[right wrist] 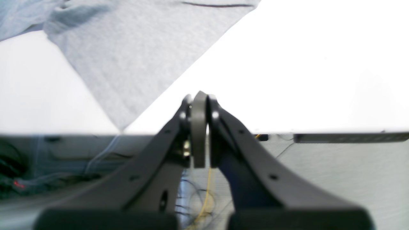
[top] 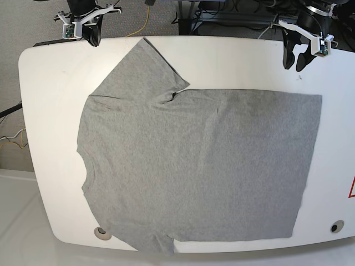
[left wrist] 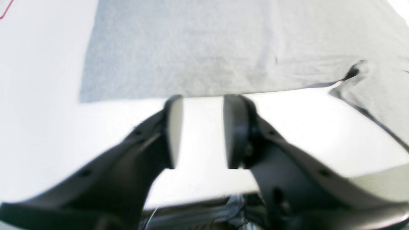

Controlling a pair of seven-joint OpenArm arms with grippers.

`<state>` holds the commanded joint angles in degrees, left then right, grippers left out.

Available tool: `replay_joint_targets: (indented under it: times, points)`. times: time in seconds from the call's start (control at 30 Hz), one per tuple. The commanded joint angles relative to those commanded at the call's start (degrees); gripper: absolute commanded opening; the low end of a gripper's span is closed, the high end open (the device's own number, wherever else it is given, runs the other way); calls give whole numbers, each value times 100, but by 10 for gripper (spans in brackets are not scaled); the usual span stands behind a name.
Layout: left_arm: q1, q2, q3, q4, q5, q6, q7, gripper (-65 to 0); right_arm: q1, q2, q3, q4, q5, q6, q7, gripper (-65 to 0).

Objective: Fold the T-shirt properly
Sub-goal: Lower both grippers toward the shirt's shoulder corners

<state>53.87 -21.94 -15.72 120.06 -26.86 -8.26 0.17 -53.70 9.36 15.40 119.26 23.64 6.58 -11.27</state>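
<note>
Closed right gripper [right wrist: 199,105] at table [right wrist: 287,80] edge, beside T-shirt [right wrist: 137,54] sleeve.

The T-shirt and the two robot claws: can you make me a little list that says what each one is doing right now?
T-shirt: grey, spread flat on the white table, plain side up, not folded yet
Sleeve: points toward the table's far edge, near the right gripper
Left gripper: open, empty, hovering just off the shirt's straight edge
Right gripper: shut, holding nothing, beside the sleeve's corner
Touching the shirt: neither gripper
</note>
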Motion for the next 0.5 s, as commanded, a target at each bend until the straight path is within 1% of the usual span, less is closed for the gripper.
replay_joint_targets:
  times: [0.1, 0.23, 0.3, 0.37, 0.5]
  points:
    - [-162, 14, 36, -86, 132, -2, -1, -417, 145, -120, 27, -115, 3, 4, -25, -618]
    - [-272, 47, 80, -210, 243, -3, 21, -404, 214, -213, 26, -226, -50, 12, -3, -554]
    - [-327, 65, 146, -307, 424, 32, 108, -406, 241, -272, 18, -363, -136, -29, 95, -508]
    - [-386, 62, 169, -329, 482, 43, 126, -408, 239, -267, -2, -380, -168, -48, 142, -472]
    - [-462, 65, 194, -368, 553, 35, 155, -412, 235, -231, -19, -362, -209, -74, 196, -430]
